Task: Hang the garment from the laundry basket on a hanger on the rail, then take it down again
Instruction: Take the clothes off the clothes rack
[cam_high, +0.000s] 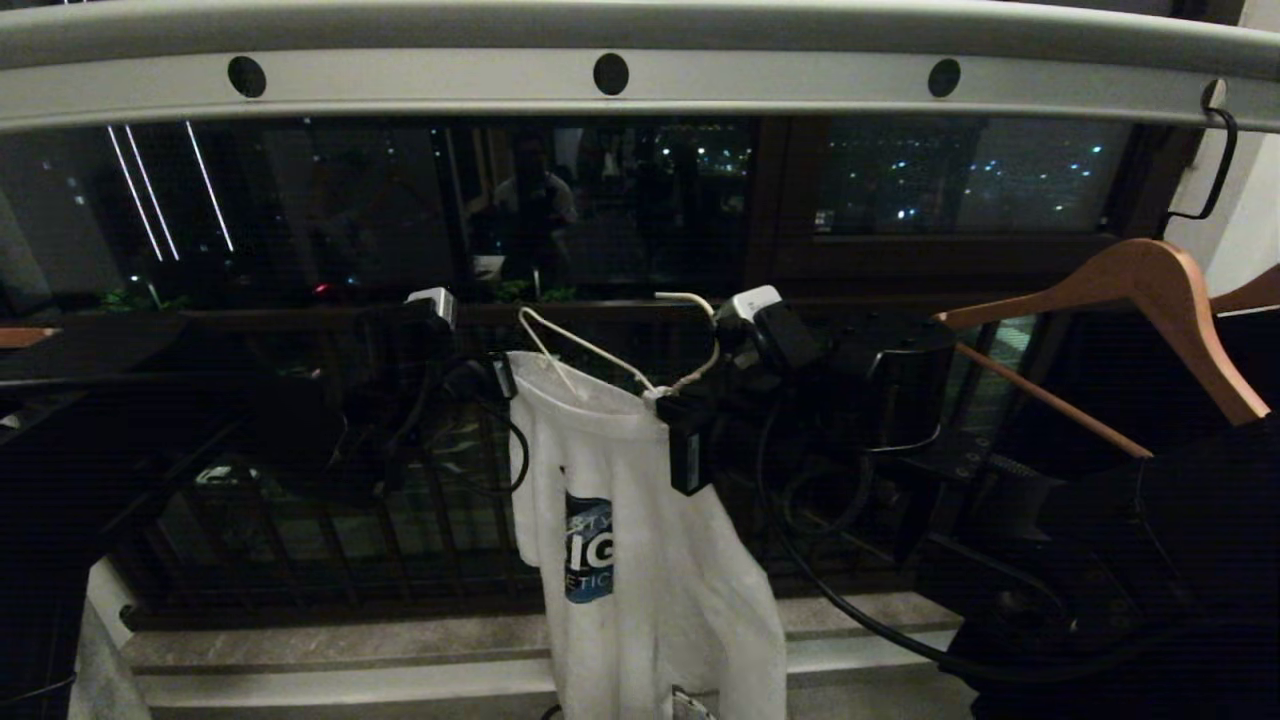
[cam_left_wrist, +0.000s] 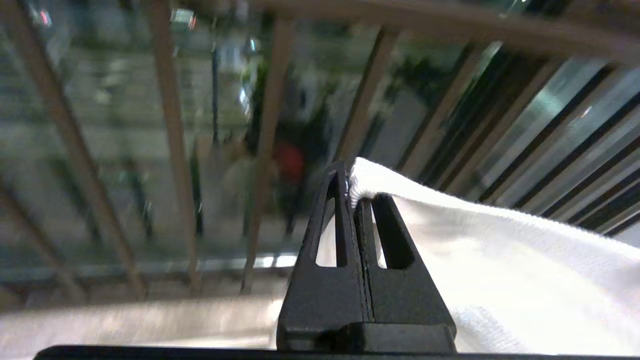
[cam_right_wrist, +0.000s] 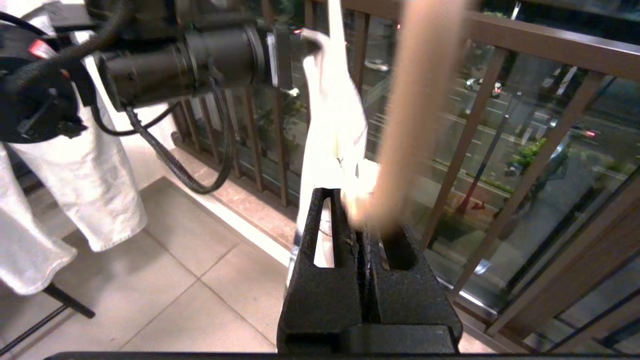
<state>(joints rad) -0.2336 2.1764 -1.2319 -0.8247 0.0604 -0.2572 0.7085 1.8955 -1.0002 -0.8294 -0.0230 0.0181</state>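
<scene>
Left gripper, in the head view, pinches the garment at 9 o'clock of the hanger, below the rail; its wrist view shows closed fingers on cloth, and the right gripper clamps the hanger neck, so dressing seems underway and lifting its hook to the rail comes next.

White T-shirt, chest graphic, blue and dark, white letters. Cloth hangs folded, so only part of each line shows. Middle line, largest: "IG". Line above, small: looks like "STY", uncertain. Line below: "ETIC". Left edge of the graphic is turned into a fold, so the starts of the words are hidden. No other lettering, numbers or labels readable anywhere in the three views.
</scene>
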